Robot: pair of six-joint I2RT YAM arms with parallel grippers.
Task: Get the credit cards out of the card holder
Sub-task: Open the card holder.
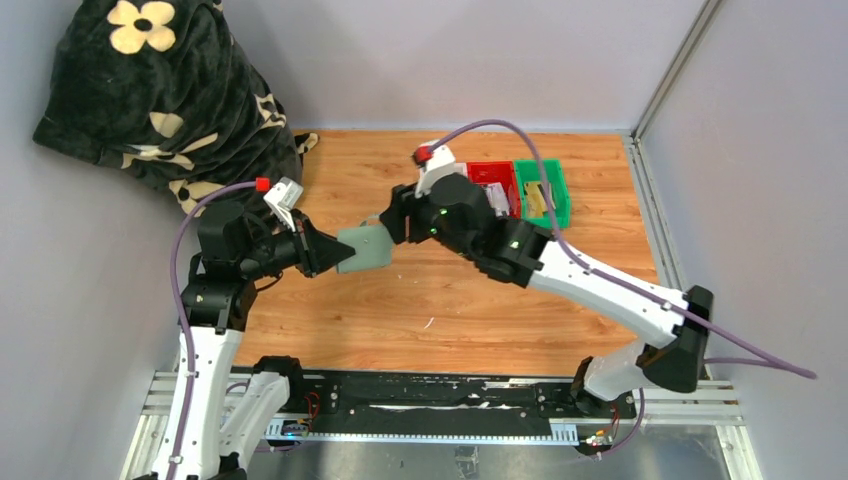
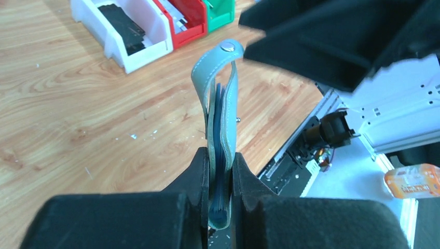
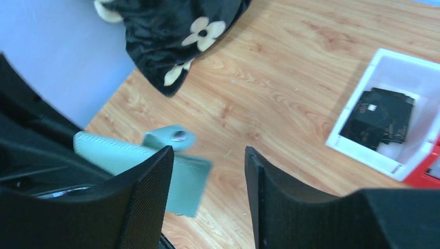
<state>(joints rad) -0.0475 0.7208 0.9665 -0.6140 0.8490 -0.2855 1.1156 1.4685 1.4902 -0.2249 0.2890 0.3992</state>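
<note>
My left gripper [image 1: 335, 251] is shut on the folded edge of the sage-green card holder [image 1: 366, 246] and holds it above the wooden table. In the left wrist view the card holder [image 2: 222, 119] stands edge-on between my fingers [image 2: 200, 171], its snap tab [image 2: 228, 49] curled over the top. My right gripper [image 1: 392, 222] is open, just right of the card holder. In the right wrist view the card holder [image 3: 189, 174] lies behind my left finger [image 3: 150, 197], not between the jaws. Black cards show in the white bin.
A white bin [image 3: 399, 119] holding black cards [image 3: 381, 119], a red bin [image 1: 495, 183] and a green bin [image 1: 543, 190] stand at the back right. A black flowered cloth bag [image 1: 160, 90] fills the back left corner. Grey walls enclose the table.
</note>
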